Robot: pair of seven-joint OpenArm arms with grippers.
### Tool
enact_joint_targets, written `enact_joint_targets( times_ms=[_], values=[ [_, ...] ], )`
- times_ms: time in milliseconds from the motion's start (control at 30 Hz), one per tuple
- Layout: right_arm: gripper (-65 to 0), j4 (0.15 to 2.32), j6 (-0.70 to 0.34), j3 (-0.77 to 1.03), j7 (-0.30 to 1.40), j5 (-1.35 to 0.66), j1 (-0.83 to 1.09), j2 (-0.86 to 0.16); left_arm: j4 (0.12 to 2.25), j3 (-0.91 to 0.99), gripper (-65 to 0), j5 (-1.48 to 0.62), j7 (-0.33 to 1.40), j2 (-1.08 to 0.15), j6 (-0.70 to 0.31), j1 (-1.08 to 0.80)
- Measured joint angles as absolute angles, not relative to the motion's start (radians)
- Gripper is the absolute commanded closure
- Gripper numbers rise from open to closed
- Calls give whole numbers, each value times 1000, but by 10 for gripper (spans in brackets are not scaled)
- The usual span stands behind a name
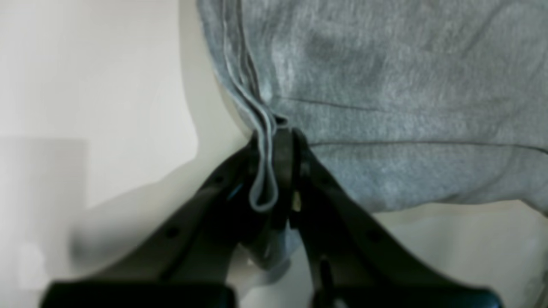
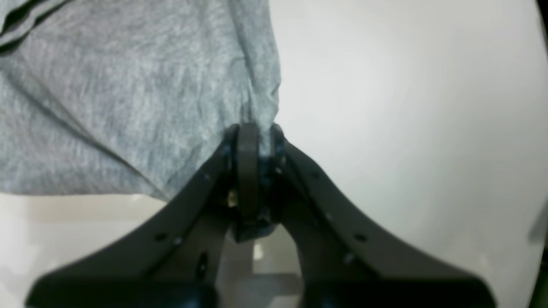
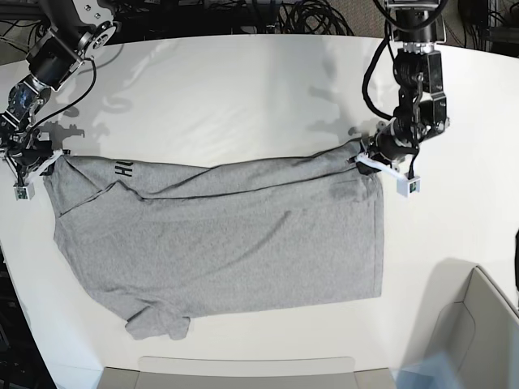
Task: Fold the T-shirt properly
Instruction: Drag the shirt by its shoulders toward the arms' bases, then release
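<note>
Looking across the base view from its left, I see my right gripper (image 3: 36, 162) at the table's (image 3: 243, 89) far left edge, its jaws clenched on a corner of the T-shirt (image 3: 235, 243). Its wrist view shows the same: black jaws (image 2: 254, 141) pressed together with a pinch of grey cloth (image 2: 128, 94) between them, bare white table to the right.

Dark cables (image 3: 308, 16) crowd the back edge behind both arms. The shirt lies spread over the middle of the table, its upper edge folded over in a long band running between the two grippers, with dark lettering (image 3: 122, 168) showing near the left end. A sleeve (image 3: 158, 324) sticks out at the lower left, close to the front edge.

At the right, my left gripper (image 3: 369, 158) holds the other end of that band, jaws grasping a doubled hem (image 1: 263, 171) of the shirt (image 1: 385, 85). A pale bin (image 3: 478, 332) sits at the lower right corner, apart from the shirt. Open white table lies above the shirt and to its right. The cloth is soft, heathered knit, lightly creased.
</note>
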State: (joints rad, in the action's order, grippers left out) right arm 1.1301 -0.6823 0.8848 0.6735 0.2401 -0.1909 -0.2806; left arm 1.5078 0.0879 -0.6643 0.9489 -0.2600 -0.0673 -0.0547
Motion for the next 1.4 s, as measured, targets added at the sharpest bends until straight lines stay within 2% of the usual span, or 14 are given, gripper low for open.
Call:
enact_joint_targets(
  times_ms=[267,500,833,1067,1233,1267,1300,1400],
  values=[
    [0,1326,-682,880,681,241,-43,-234,1639,218,0,-654,1081,-261,-68,-151],
    [0,1418,-682,890,665,236,85,-215,1718,302,0,-667,1103,-286,-74,-302],
    [0,1575,-680,886,628,222,241,-113,1731,316,0,-680,1081,-374,-80,-427],
    [0,1606,-679,892,614,256,253,-54,1730,429,0,-683,1100,-368,-80,-477],
    [0,1610,-678,894,612,288,238,-36,1730,400,0,-672,1100,-382,-78,-472],
    [0,1610,-678,894,612,292,238,-35,1730,395,-8,-672,1105,-383,-76,-468],
    [0,1610,-678,894,612,292,238,-35,1730,393,-51,-669,1119,-383,-76,-465],
    [-112,1620,-680,894,614,297,238,-33,1730,393,-181,-657,1154,-385,-74,-434]
  ],
)
